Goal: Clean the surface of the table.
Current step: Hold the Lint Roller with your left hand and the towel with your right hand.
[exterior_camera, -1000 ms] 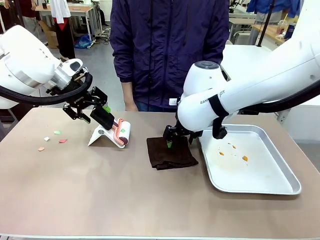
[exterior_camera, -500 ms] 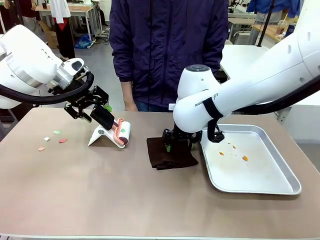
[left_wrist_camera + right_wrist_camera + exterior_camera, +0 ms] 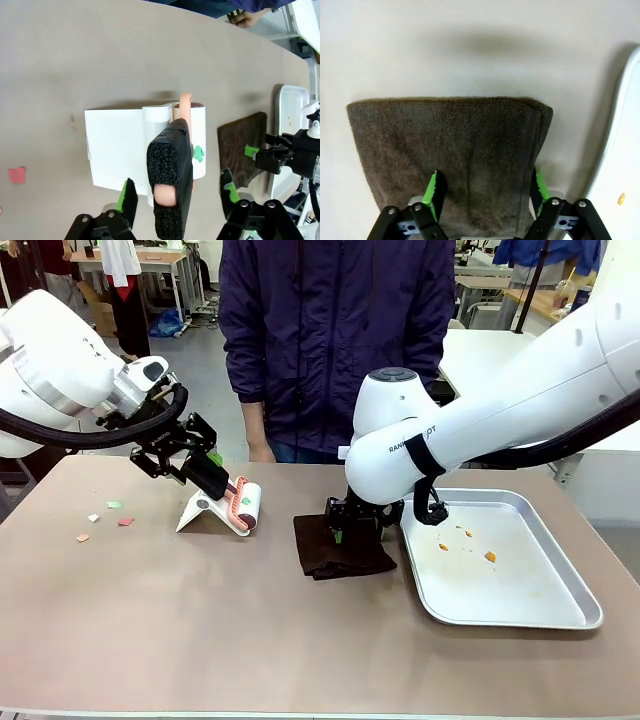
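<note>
Table [image 3: 200, 620] carries coloured scraps [image 3: 105, 515] at its left end, not yet cleared. Over the last second my right gripper [image 3: 485, 182] has sunk onto the brown cloth [image 3: 340, 548] mid-table, jaws half open astride it. My left gripper [image 3: 177, 182] stands wide around the handle of the lint roller [image 3: 243, 505]. Both look set to close, so I judge cleaning starts next

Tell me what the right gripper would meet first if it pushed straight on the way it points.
Most likely the brown cloth: the right gripper points down at it, its half-open fingers spread over the cloth's middle, with the table just beneath.
</note>
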`<state>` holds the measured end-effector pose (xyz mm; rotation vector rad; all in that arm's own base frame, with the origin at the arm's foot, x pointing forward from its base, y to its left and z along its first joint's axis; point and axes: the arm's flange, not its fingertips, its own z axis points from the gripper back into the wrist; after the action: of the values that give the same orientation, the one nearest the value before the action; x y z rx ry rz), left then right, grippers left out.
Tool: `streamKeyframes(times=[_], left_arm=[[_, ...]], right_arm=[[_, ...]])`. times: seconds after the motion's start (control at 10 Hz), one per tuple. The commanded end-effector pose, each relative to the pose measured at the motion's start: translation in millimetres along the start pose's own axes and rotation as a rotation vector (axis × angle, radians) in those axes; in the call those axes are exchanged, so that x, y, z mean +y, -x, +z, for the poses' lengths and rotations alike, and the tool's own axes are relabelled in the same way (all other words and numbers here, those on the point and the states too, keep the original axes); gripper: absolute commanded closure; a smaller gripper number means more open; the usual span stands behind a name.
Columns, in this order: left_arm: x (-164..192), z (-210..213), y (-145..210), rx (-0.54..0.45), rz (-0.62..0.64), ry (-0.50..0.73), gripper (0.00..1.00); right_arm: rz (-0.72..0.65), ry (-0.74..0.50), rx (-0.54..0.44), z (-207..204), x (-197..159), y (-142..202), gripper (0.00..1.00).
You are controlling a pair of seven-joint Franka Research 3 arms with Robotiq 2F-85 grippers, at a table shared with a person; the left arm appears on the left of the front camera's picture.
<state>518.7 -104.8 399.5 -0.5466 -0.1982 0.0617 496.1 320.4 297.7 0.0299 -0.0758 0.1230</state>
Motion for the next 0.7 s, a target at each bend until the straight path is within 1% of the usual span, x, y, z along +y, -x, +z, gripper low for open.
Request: streamKeyframes(times=[0.0, 0.1, 0.2, 0.3, 0.4, 0.5, 0.6], left_arm=[[-3.8, -0.4, -1.0, -0.006, 0.003, -0.016, 1.00], [-4.1, -0.3, -1.2, -0.008, 0.003, -0.012, 1.00], [-4.3, 0.1, -1.5, -0.012, 0.003, -0.009, 1.00], [-4.6, 0.5, -1.6, -0.015, 0.003, 0.002, 0.86], [-4.8, 0.3, -1.7, -0.018, 0.002, 0.006, 0.96], [-5.8, 0.5, -1.5, -0.021, -0.004, 0.012, 1.00], [-7.1, 1.7, -0.8, -0.027, -0.008, 0.015, 1.00]], right_arm=[[-0.025, 0.026, -0.003, 0.0, 2.4, -1.7, 1.00], [-0.022, 0.019, -0.010, 0.0, 2.8, -2.0, 0.63], [-0.022, 0.017, -0.018, 0.1, 3.0, -2.3, 1.00], [-0.022, 0.012, -0.014, -0.1, 3.5, -2.7, 1.00], [-0.020, 0.009, -0.009, -0.4, 3.0, -2.8, 1.00], [-0.017, 0.009, -0.003, -0.5, 2.5, -2.7, 1.00], [-0.019, 0.009, -0.003, -0.2, 2.2, -2.7, 1.00]])
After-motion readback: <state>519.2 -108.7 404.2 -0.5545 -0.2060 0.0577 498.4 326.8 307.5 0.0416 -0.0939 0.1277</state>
